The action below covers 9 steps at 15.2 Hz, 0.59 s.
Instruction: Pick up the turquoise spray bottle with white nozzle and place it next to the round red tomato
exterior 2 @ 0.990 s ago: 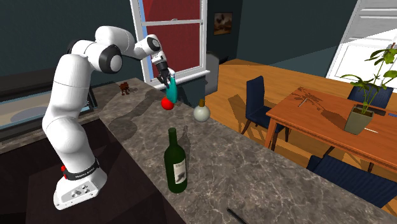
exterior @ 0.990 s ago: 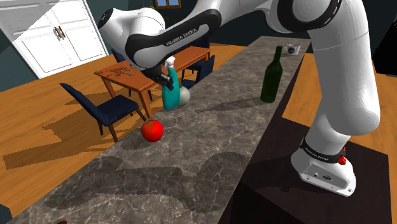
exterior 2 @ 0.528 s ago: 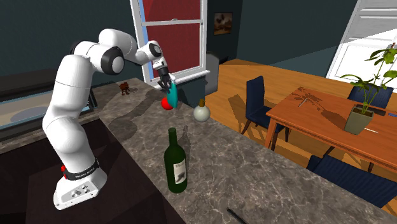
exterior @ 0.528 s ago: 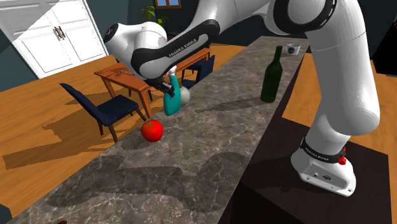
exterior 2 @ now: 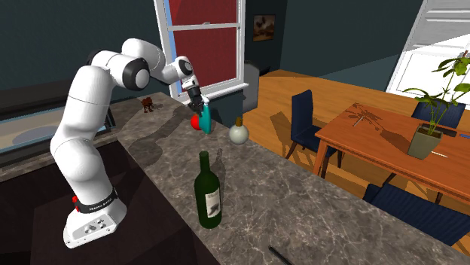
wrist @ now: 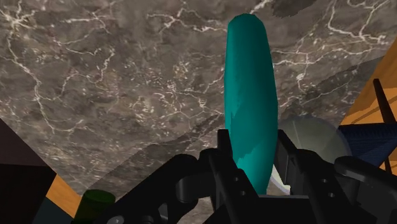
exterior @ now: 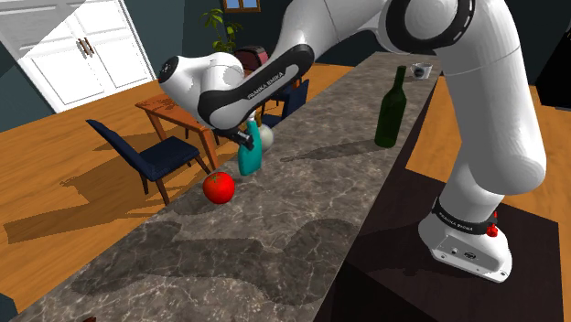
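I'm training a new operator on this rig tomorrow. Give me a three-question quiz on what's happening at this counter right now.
1. True or false: the jaws are shut on the turquoise spray bottle.
2. What stands just beside the spray bottle, on the side away from the red tomato? A) a pale round flask B) a yellow banana C) a blue kettle
3. Fill in: in the shoulder view, the tomato lies to the spray bottle's lower ____.
Key: 1 true; 2 A; 3 left.
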### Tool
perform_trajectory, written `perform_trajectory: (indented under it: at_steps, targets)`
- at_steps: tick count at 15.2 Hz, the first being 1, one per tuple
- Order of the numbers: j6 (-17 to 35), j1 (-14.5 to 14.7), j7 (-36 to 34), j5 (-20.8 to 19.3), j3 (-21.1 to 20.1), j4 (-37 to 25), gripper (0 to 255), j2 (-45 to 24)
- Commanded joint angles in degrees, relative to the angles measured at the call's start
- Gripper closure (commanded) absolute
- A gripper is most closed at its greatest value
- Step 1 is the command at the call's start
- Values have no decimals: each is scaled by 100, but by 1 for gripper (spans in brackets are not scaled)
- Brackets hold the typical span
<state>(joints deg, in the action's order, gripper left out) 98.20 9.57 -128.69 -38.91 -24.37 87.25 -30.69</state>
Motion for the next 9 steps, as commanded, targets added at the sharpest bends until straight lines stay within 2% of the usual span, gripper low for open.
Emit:
perform_trajectory:
  at_steps: [1, 9]
  targets:
    - [102, 1, -71, -28, 10, 81, 255, -43]
    - [427, 12, -278, -153, 69, 252, 255, -269]
